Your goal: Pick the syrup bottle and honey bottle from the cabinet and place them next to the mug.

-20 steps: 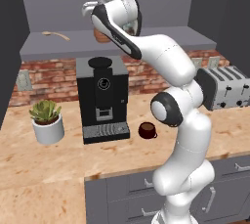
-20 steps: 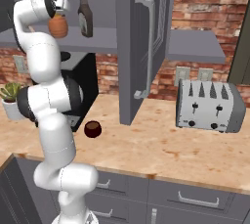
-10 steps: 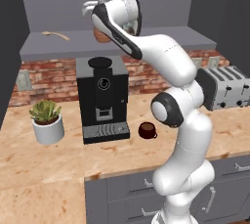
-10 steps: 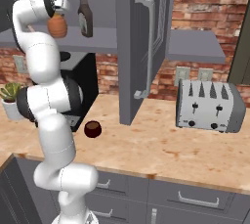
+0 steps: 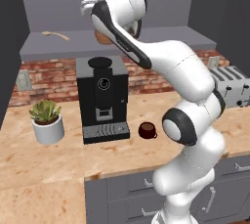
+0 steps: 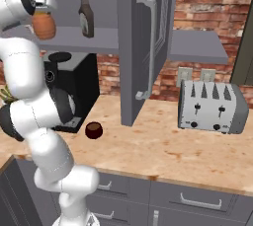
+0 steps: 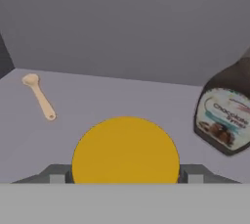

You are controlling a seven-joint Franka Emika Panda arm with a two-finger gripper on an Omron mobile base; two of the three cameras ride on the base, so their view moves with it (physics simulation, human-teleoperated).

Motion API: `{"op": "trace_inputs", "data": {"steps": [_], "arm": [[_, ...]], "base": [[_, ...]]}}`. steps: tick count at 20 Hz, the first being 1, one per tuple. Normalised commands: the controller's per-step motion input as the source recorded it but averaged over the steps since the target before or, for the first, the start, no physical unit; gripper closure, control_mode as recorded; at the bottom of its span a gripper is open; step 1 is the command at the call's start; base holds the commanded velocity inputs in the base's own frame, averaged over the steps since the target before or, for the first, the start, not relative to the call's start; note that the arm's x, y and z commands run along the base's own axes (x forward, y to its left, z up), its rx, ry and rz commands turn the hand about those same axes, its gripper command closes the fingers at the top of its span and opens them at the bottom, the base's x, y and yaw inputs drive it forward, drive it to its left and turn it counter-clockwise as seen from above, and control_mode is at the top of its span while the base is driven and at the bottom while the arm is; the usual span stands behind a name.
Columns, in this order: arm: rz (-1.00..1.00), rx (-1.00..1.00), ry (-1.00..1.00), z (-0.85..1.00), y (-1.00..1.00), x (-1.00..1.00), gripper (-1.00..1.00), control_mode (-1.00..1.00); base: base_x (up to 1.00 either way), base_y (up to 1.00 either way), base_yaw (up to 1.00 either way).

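In the upper left of the right base view the honey bottle (image 6: 44, 25) is up at the cabinet (image 6: 192, 45) shelf level, and in the hand view its yellow lid sits between the two tips of the hand (image 7: 125, 173), which appear closed on its sides (contact itself is partly hidden). I judge the bottle light, stiff and a little slippery on its ribbed round body, so a hold across the widest part below the lid seems best. The syrup bottle (image 6: 86, 16) stands upright on the shelf to its right, and the mug (image 6: 93, 130) waits low on the tabletop (image 6: 188, 156).

Glossy white rounded arm links, joined by dark grey to black bands at the joints, thickest around the bulbous middle joint. Behind the gripper (image 7: 125, 173), a white wrist housing with a black ring; grey blocky finger tips (image 7: 194, 173).
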Motion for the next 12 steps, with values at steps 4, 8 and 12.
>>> {"op": "trace_inputs", "data": {"steps": [4, 8, 12], "arm": [[0.0, 0.01, -0.17, 0.0, -0.09, -1.0, 1.0, -1.0], [0.0, 0.02, -0.16, -0.16, -0.51, -1.0, 1.0, -1.0], [0.0, 0.02, -0.13, -0.26, -0.63, -1.0, 1.0, -1.0]], "base": [[0.0, 0.0, 0.0], [0.0, 0.0, 0.0], [0.0, 0.0, 0.0]]}}
